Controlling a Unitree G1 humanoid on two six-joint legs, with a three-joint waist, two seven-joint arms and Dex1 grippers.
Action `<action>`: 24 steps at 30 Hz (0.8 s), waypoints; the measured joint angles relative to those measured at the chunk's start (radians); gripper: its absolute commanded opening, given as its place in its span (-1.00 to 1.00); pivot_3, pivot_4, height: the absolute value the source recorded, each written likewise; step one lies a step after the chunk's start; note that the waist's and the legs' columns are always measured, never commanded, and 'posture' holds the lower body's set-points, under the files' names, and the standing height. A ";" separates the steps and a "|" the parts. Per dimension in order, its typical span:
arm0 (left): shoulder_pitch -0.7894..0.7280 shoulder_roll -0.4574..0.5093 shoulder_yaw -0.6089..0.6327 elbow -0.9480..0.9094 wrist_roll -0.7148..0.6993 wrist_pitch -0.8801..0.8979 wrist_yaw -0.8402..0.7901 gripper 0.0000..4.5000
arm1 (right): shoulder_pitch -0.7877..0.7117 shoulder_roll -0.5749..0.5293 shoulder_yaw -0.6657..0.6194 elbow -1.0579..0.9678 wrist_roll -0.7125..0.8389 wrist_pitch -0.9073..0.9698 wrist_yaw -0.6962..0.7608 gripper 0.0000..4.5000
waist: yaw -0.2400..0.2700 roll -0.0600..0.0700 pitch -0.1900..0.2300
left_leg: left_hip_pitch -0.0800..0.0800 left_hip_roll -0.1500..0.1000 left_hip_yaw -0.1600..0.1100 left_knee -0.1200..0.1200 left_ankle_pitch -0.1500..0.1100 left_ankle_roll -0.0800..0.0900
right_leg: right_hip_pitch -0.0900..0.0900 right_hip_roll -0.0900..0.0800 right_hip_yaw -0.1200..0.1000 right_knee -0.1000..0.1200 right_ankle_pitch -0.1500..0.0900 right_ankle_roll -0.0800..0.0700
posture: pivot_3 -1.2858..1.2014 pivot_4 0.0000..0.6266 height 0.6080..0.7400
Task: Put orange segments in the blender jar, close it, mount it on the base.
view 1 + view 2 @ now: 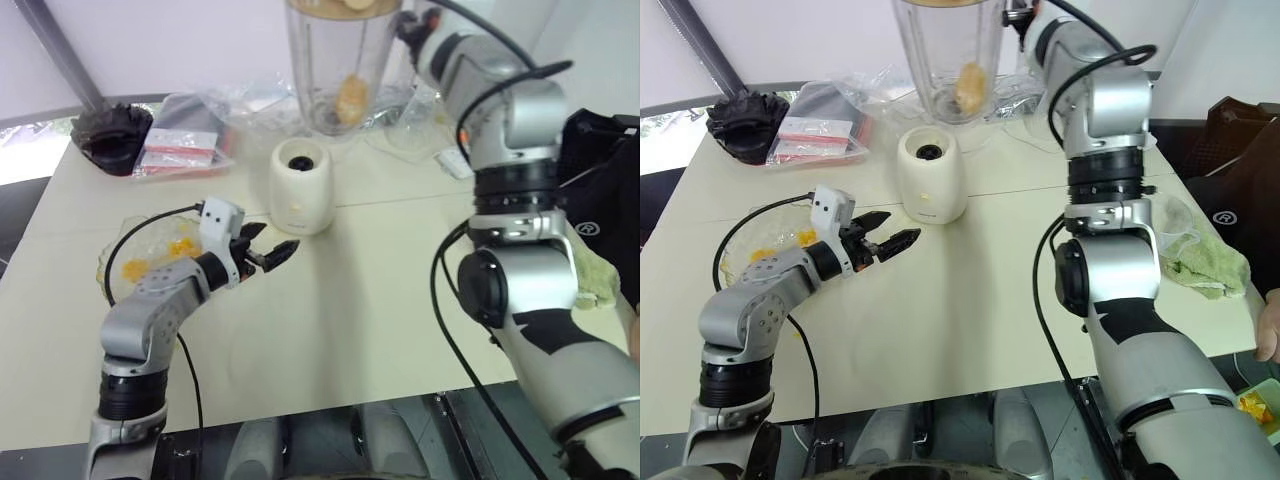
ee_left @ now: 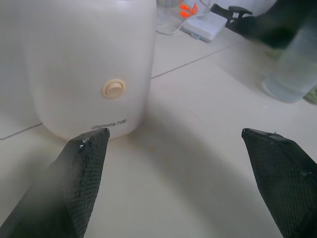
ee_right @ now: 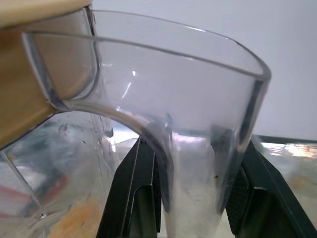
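The blender jar (image 1: 338,70) hangs in the air behind and above the base (image 1: 300,187), with a peach-cream lid on top and an orange segment (image 1: 350,100) inside. My right gripper (image 3: 193,198) is shut on the jar's clear handle (image 3: 190,163), one black finger on each side. The cream-white base stands on the table with its black socket facing up. My left gripper (image 1: 270,243) is open and empty low over the table, just left of and in front of the base (image 2: 89,64). More orange segments (image 1: 150,262) lie in a clear bowl (image 1: 112,285) under my left forearm.
A black object (image 1: 112,135) and plastic bags with a red packet (image 1: 180,148) lie at the far left. A clear cup (image 2: 294,64) and a white device (image 1: 452,162) sit right of the base. A green cloth (image 1: 1205,265) and a person's hand (image 1: 1270,335) are at the right edge.
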 measured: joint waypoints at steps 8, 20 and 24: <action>0.044 -0.018 -0.004 -0.055 -0.002 -0.011 0.073 0.98 | -0.018 0.060 0.014 0.124 0.000 -0.087 -0.006 -0.56 | 0.000 0.000 0.000 | -0.001 -0.001 0.000 0.000 0.000 0.000 | 0.000 -0.002 -0.001 -0.001 0.000 0.000 | 0.03 -0.52 1.00; 0.094 -0.020 -0.032 -0.127 -0.024 0.017 0.145 0.98 | 0.004 0.081 0.023 0.173 -0.012 -0.136 -0.010 -0.56 | -0.002 0.000 0.000 | -0.001 -0.001 0.000 -0.001 0.000 0.000 | 0.000 0.000 -0.001 -0.001 0.000 0.000 | 0.03 -0.52 1.00; 0.092 -0.020 -0.032 -0.139 -0.040 0.033 0.166 0.98 | 0.013 0.081 0.024 0.217 -0.018 -0.173 -0.009 -0.56 | -0.002 0.000 0.000 | 0.000 -0.001 0.000 -0.001 0.000 0.000 | 0.000 0.000 -0.001 -0.001 0.000 0.000 | 0.03 -0.52 1.00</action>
